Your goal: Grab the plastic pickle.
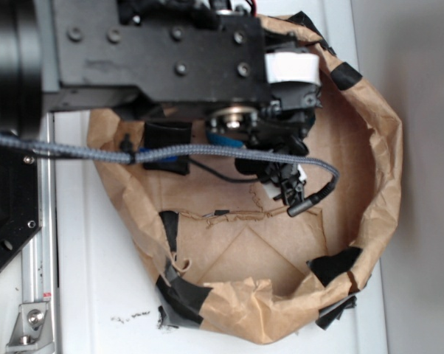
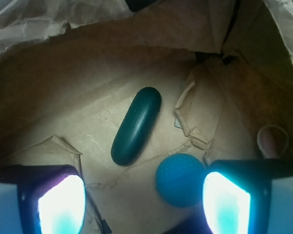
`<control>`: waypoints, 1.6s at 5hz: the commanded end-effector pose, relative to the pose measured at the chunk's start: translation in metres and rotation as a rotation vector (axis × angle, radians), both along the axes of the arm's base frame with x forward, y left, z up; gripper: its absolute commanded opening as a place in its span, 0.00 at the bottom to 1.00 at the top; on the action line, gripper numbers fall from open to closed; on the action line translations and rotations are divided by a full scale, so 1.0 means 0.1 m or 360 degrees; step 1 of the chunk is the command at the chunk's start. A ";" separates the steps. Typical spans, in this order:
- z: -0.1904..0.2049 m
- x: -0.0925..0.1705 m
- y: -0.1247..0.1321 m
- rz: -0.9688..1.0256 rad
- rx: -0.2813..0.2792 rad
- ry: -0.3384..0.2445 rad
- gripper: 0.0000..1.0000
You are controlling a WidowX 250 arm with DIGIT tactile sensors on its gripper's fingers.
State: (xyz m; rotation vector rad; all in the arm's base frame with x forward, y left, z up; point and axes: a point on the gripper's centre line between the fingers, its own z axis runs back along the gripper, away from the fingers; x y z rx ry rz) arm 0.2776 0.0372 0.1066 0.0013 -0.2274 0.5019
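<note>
Closest to us in the wrist view are the two fingers [image 2: 59, 204] of the gripper [image 2: 144, 202], glowing bright at the bottom corners of the picture and standing wide apart with nothing between their pads; we read them as released.

Just ahead of them lies the plastic pickle [image 2: 136, 126], a glossy, very dark green capsule resting flat on the brown paper floor of the bag [image 2: 64, 83]. It lies on a slant, its upper end toward the right and its lower end toward the left finger's side, and it touches neither finger. Just beside its lower end, to the right, we see the blue ball [image 2: 180, 179], close to the pickle but apart from it, and right up against the inner edge of the right-hand finger. Farther right, by the bag's wall, a pinkish rounded shape [image 2: 272, 141] shows dimly; we cannot tell what it is. Crumpled folds of paper rise around the floor on every side.

From the exterior view we see the arm [image 1: 163, 51] reaching over the paper bag, whose rim is patched with black tape [image 1: 181, 295], on a white table [image 1: 96, 295]. A grey braided cable [image 1: 170, 153] runs across the bag's mouth. The pickle is hidden under the arm there.
</note>
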 end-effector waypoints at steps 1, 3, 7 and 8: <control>0.14 0.03 0.05 -0.0002 0.0011 -0.0080 1.00; -0.14 0.20 -0.01 0.0035 -0.0022 -0.0105 1.00; -0.66 0.47 0.03 -0.0071 -0.0002 0.0082 0.00; -0.52 0.50 0.04 -0.0157 -0.0019 0.0090 0.00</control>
